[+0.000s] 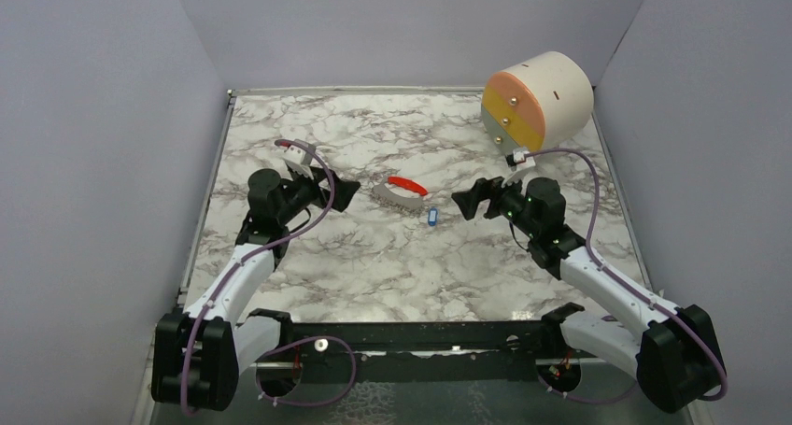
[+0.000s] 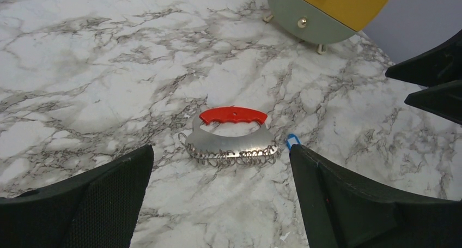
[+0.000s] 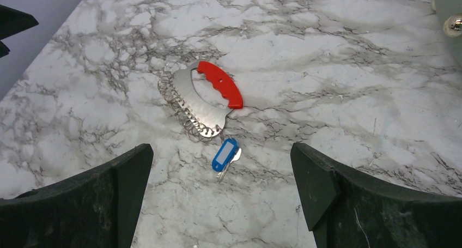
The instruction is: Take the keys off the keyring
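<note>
The keyring (image 1: 397,197) is a curved silvery plate with a red grip (image 1: 408,184) and a row of wire rings, lying flat mid-table. The keys (image 1: 432,217), one blue-tagged piece with a short silver key, lie at its right end; I cannot tell whether they are hooked on. My left gripper (image 1: 347,194) is open and empty, left of the keyring. My right gripper (image 1: 464,204) is open and empty, just right of the keys. The left wrist view shows the keyring (image 2: 231,141) and a blue edge of the keys (image 2: 292,141). The right wrist view shows keyring (image 3: 199,103) and keys (image 3: 225,154).
A round white drawer unit (image 1: 537,98) with orange, yellow and green fronts stands at the back right; it also shows in the left wrist view (image 2: 327,8). Grey walls enclose the marble table (image 1: 374,257) on three sides.
</note>
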You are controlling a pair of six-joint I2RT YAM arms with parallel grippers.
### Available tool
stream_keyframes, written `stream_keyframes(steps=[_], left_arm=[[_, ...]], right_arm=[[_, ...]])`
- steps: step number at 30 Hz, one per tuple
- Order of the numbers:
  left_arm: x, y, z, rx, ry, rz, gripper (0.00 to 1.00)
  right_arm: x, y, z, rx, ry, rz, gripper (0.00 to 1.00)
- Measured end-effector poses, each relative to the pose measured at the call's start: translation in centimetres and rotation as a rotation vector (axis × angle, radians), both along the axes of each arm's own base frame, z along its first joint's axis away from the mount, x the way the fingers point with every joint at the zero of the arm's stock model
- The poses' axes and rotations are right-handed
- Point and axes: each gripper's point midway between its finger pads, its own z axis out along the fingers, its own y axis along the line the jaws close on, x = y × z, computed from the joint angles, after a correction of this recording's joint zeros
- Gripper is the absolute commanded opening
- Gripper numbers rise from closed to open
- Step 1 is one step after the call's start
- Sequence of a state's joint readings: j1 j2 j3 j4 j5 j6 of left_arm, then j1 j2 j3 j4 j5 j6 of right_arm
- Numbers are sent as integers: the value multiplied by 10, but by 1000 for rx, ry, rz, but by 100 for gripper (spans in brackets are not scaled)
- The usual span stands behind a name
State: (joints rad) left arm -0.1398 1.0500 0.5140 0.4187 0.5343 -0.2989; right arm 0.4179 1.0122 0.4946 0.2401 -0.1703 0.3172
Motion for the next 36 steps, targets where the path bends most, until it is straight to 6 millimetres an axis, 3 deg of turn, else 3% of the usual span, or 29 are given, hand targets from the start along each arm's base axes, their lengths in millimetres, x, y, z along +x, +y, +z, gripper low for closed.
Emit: stream_keyframes(steps=[9,10,12,14,16,17,18,21,26,31,32,36], left_arm=[[20,-13,13,-100,10,-29,99],[21,-13,11,-111,23,-29,97],[24,-17,5,-148,63,-35,84],[26,-22,-2,-188,106,-56,82],[28,-30,-9,-239,162,-90,84],[29,-34,-11,-257,182,-113,96],[31,-38,-13,-277,204,-134,99],[31,-49,-14,-339,223,-206,99],[12,-54,-2,-412,167,-283,99],[2,-52,6,-410,121,-289,99],[0,-50,8,-396,108,-277,99],[-1,-36,22,-312,40,-176,99]], right_arm=[[0,1,18,54,-37,-8,100],[0,1,17,52,-37,-8,100],[0,1,17,41,-43,-2,100],[0,2,14,22,-46,10,100],[0,3,7,2,-35,26,100],[0,4,1,-12,-21,36,100],[0,5,-5,-24,-7,43,99],[0,7,-18,-47,26,56,93],[-3,14,-38,-92,69,82,71],[-1,27,-48,-141,84,99,65],[-6,39,-58,-168,106,129,65],[-4,56,-71,-227,122,141,64]])
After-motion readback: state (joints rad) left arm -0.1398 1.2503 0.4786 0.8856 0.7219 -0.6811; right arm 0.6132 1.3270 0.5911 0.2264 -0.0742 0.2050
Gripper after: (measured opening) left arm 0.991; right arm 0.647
